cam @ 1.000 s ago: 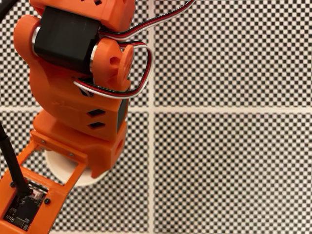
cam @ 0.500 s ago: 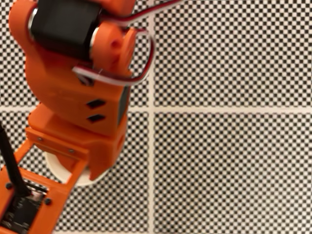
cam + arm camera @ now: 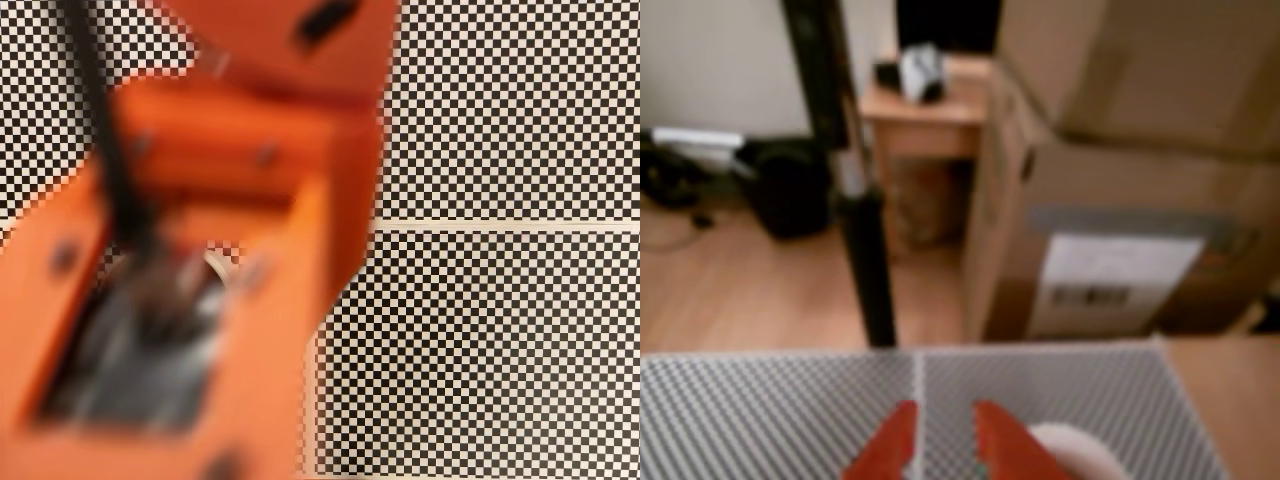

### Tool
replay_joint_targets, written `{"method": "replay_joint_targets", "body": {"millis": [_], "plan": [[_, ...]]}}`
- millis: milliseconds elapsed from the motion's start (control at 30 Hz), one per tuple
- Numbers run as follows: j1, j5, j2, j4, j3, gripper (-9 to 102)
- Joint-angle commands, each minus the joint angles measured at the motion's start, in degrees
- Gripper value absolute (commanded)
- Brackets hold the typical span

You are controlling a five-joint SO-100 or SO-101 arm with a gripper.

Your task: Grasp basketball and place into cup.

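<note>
Two orange fingers of the gripper are seen slightly parted and empty, with the round cream-white paper cup just right of them in the wrist view. The small orange-brown basketball cannot be located, so its release into the cup should be confirmed before any withdrawal.

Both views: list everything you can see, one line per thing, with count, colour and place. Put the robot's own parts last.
cup: one, cream-white, bottom edge of the wrist view, just right of the jaws; in the fixed view a pale sliver of rim behind the arm.
checkered mat: one, black-and-white with pale dividing lines, covering the table in the fixed view; grey-white in the wrist view.
cardboard boxes: two at least, brown, stacked beyond the table, right; the lower one has a white label.
wooden side table: one, light brown, background centre, small blurred objects on top.
black pole: one, upright, behind the table edge.
arm: one, orange, blurred, left half of the fixed view.
gripper: one, orange, jaws slightly apart, nothing between them.
</note>
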Motion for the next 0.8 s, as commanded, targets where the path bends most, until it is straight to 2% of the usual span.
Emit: {"method": "replay_joint_targets", "body": {"millis": [0,433,767], "plan": [[-0.7,-2.6,8.1,-4.5,6.9,0],[-5.6,-8.4,29.5,-26.1,34.2,0],[-7.0,-9.5,39.6,-29.4,45.9,0]]}}
